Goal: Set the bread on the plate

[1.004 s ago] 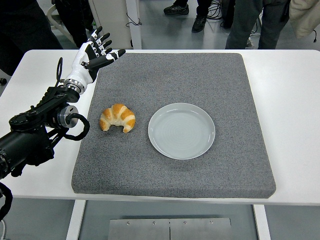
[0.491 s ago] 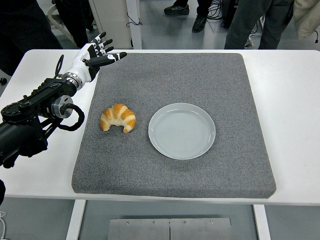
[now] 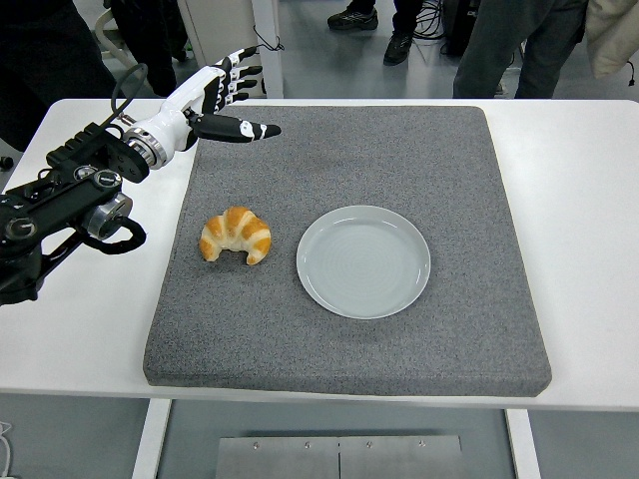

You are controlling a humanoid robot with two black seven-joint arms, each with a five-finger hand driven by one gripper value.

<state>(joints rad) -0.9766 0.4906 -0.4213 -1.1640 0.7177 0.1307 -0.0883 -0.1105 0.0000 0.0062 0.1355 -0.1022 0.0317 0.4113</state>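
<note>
left hand (image 3: pixel 215 100): raised over the far-left corner of the mat, fingers (image 3: pixel 243 72) spread and extended, thumb pointing right across the mat; released, holding nothing.
left arm (image 3: pixel 75 195): black, enters from the left edge and crosses the left part of the counter, with a black cable looping beside it.
bread (image 3: pixel 236 236): a golden croissant lying on the mat's left half, nearer the camera than the hand and well apart from it; its tips point toward the near edge.
plate (image 3: pixel 363 261): round, pale grey-blue, flat on the mat near its middle, just to the right of the bread; a strip of mat shows between them, so they do not touch; nothing lies on it.
mat (image 3: pixel 419 160): dark grey, speckled, roughly square, covering most of the counter's middle and carrying both bread and plate.
counter (image 3: pixel 584 200): white, visible as bare margins to the left and right of the mat and along the near edge.
people (image 3: pixel 499 35): legs and shoes standing on the floor beyond the far edge of the counter; a dark-clothed figure at the upper left corner.
</note>
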